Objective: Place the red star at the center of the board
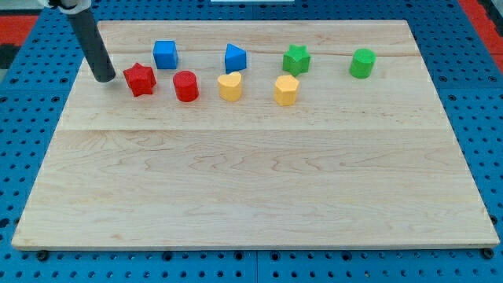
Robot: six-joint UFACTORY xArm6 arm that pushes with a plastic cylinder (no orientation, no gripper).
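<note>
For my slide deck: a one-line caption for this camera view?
My tip rests just left of the red star, with the board centre bare.

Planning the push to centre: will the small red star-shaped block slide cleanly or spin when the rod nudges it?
The small red star-shaped block sits flat and low, so it probably slides rather than tips. Its points may make it spin if pushed off-centre. My tip is just to its left in the view; the red cylinder block close on its right could get bumped.
</note>
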